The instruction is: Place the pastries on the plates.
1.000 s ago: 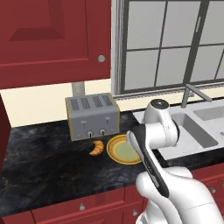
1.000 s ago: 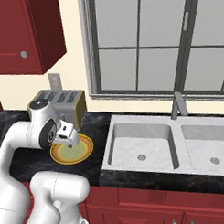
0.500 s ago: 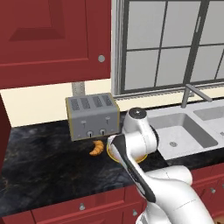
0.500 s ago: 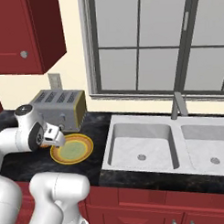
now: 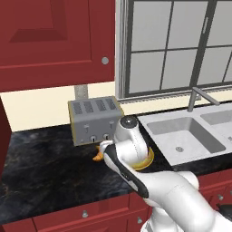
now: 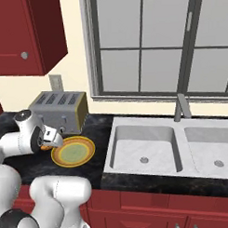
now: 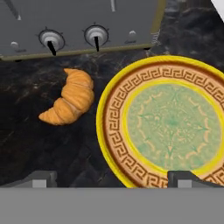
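Note:
A golden-brown curved croissant [image 7: 70, 97] lies on the black counter just in front of the toaster, a little left of the yellow-orange plate [image 7: 109, 114] with a pale green centre. My gripper [image 7: 113, 179] hovers above both, open, with one fingertip [image 7: 40, 178] over bare counter and the other over the plate's near rim. Nothing is between the fingers. From the right base view the hand [image 6: 49, 136] hangs low over the croissant [image 6: 44, 147], beside the plate [image 6: 90, 149]. In the left base view the arm covers most of the plate [image 5: 147, 159], and the croissant [image 5: 97, 157] peeks out.
A grey four-slot toaster [image 5: 93, 118] stands against the wall right behind the croissant. A double white sink [image 6: 145, 147] with a tap [image 6: 181, 108] lies to the right. Black counter stretches to the left of the toaster. Red cabinets hang above.
The arm has swung left, from over the plate to above the gap between croissant and plate. The gripper stayed open. Plate and croissant have not moved.

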Motion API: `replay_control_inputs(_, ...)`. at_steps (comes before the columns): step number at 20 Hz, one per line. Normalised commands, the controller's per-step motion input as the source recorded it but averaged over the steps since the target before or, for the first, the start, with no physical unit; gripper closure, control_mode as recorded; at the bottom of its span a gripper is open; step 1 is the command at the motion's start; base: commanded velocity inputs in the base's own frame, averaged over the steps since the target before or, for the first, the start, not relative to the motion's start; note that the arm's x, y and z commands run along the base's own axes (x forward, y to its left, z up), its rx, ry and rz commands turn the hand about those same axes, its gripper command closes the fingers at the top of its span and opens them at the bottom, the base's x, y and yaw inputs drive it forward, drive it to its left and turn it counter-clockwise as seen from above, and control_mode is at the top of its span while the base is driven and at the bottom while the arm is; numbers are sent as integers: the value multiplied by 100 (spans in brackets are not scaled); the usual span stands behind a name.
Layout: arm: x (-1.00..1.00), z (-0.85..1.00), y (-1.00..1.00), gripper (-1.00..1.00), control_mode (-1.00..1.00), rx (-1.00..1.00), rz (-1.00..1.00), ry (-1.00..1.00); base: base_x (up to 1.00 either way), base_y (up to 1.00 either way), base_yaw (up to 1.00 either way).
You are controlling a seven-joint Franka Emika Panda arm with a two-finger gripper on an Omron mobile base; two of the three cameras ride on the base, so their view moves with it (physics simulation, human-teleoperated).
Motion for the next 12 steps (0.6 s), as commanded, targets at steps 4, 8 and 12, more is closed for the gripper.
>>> replay_control_inputs(4,54,-8,35,-100,-100,4,0,0,0,0,0)
replay_control_inputs(8,44,-2,36,-100,-100,6,0,2,0,0,0)
replay_control_inputs(12,29,-13,32,-100,-100,2,0,0,0,0,0)
